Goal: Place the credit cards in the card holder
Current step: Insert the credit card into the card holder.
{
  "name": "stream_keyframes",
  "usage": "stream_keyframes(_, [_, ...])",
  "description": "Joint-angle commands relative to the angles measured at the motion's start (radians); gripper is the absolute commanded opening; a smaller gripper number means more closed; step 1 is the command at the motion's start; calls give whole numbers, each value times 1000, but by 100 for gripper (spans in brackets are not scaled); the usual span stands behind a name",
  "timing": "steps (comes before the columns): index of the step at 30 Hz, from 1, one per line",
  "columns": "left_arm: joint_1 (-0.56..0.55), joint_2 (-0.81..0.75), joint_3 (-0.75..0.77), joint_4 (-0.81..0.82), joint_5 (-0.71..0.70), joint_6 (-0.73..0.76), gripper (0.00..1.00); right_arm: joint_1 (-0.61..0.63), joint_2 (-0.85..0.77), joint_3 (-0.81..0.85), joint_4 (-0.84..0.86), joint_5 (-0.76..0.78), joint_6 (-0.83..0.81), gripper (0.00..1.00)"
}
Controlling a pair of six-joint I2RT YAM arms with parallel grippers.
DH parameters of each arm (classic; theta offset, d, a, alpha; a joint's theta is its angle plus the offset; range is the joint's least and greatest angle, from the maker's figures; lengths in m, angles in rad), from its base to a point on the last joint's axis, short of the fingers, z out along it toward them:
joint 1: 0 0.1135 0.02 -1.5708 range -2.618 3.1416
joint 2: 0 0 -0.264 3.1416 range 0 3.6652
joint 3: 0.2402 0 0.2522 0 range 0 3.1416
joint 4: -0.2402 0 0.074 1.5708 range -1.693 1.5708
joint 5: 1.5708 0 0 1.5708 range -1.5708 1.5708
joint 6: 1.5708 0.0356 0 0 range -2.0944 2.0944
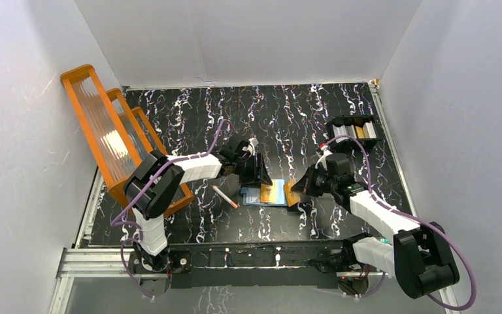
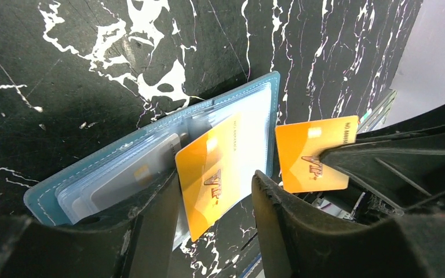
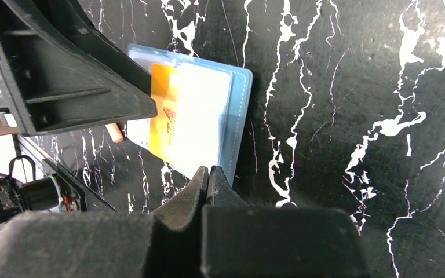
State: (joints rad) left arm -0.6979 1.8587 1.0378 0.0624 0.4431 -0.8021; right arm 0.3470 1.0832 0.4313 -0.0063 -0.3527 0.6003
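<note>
The teal card holder (image 1: 253,197) lies open on the table, its clear pockets facing up (image 2: 42,201) (image 3: 239,116). One orange credit card (image 2: 214,174) (image 1: 272,191) (image 3: 163,119) sits slanted, partly in a pocket, with its lower end sticking out. My left gripper (image 2: 214,176) (image 1: 256,175) is open with a finger on each side of that card. Just right of the holder, my right gripper (image 3: 210,169) (image 1: 299,186) is shut on a second orange credit card (image 2: 313,153) (image 1: 292,193), held on edge. Grey-white cards (image 2: 133,176) fill other pockets.
A pink-brown stick (image 1: 225,196) (image 3: 115,132) lies just left of the holder. A big orange ribbed rack (image 1: 114,140) stands at the left wall. A black compartmented tray (image 1: 353,129) with more cards sits at the back right.
</note>
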Motion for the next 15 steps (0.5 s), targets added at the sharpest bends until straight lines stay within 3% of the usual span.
stream_keyframes(1, [-1, -36, 36, -109, -73, 57, 48, -2, 23, -18, 76, -29, 8, 0])
stream_keyframes(5, [-1, -39, 101, -213, -128, 114, 53, -2, 36, -26, 82, -21, 6, 0])
stream_keyframes(15, [-1, -53, 125, -285, -169, 142, 57, -2, 37, -18, 82, -38, 16, 0])
